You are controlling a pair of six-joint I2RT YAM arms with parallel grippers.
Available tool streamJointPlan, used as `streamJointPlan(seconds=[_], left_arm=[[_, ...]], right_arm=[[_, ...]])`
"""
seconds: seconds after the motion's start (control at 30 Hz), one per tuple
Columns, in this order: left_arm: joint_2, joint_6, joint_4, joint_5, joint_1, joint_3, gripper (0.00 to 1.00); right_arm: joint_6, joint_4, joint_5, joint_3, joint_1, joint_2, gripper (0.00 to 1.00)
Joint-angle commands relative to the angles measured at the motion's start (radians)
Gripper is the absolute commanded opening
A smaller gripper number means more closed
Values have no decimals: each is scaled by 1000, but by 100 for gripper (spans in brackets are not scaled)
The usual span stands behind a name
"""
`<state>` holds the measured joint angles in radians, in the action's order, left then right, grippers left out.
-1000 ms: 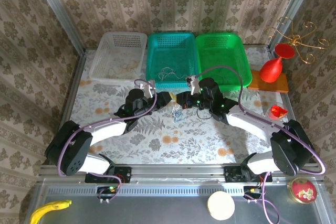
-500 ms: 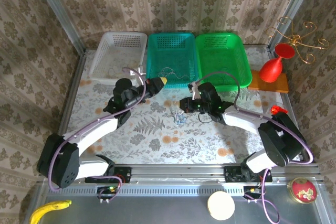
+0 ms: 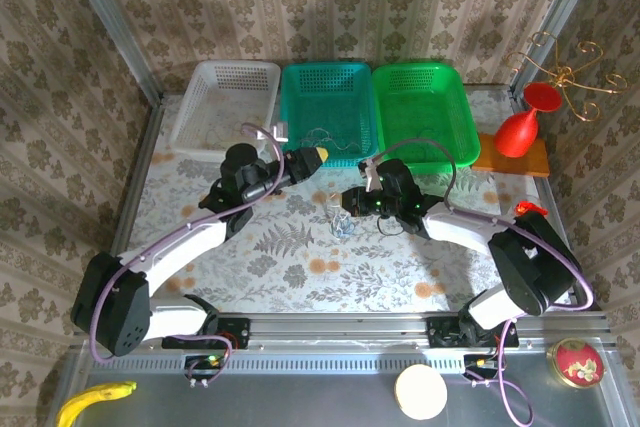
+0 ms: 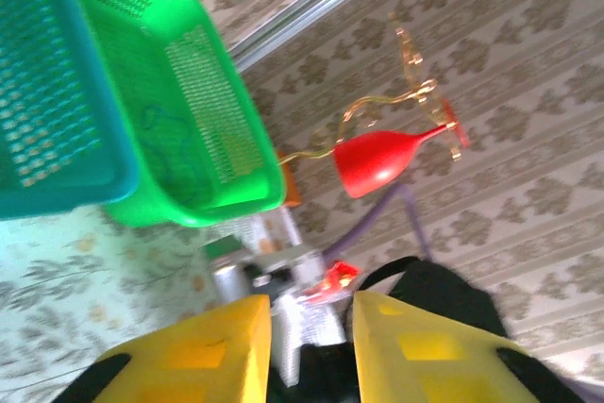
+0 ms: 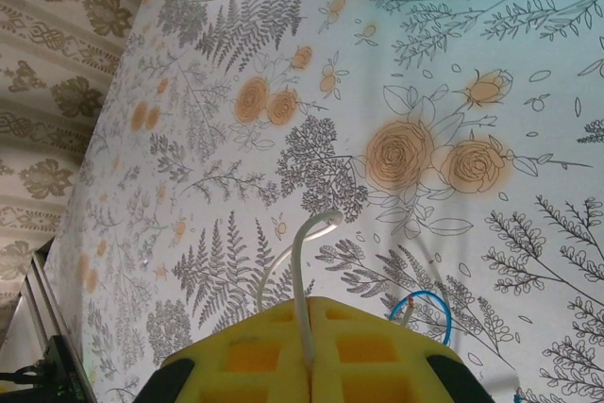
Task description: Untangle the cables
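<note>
From where I stand, the job looks to be in the pulling-apart stage, with one arm anchoring the knot and the other about to take a fresh hold. The right gripper [image 3: 347, 200] sits low just right of the frame's middle. Its yellow pads are pressed together on a white cord [image 5: 300, 261], which arches up out of the seam between them. A thin blue strand [image 5: 429, 304] curls just beside it. The rest of the cables [image 3: 340, 224] hang as a small bunch just below that gripper, down on the flowered counter [image 3: 300, 277], so the tangle does not look loosened yet. The left gripper [image 3: 308, 155] is up and to the left of them, by the near edge of the teal basket [image 3: 328, 68]. Its wrist camera shows its yellow fingers [image 4: 203, 346] standing apart with nothing between them, and it looks out towards the green basket [image 4: 222, 129]. I'd say the next move is for the left arm to come back down towards the bunch and pick out a single strand other than the white one. It should close on that strand alone, then draw away from the right gripper while the right one holds firm. The cords are thin and limp, so it needs a careful aim, or the pads will close on two at once or on none.
</note>
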<state>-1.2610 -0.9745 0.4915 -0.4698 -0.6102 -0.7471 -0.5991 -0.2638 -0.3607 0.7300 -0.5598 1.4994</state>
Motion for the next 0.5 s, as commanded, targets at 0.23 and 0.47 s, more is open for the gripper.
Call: streamJointPlan(seconds=[0.23, 0.47], left_arm=[[-34, 20, -5, 79, -32, 186, 50], [-134, 0, 76, 101, -78, 187, 55]], right_arm=[[-10, -17, -47, 45, 4, -49, 0], [-31, -35, -61, 55, 5, -55, 0]])
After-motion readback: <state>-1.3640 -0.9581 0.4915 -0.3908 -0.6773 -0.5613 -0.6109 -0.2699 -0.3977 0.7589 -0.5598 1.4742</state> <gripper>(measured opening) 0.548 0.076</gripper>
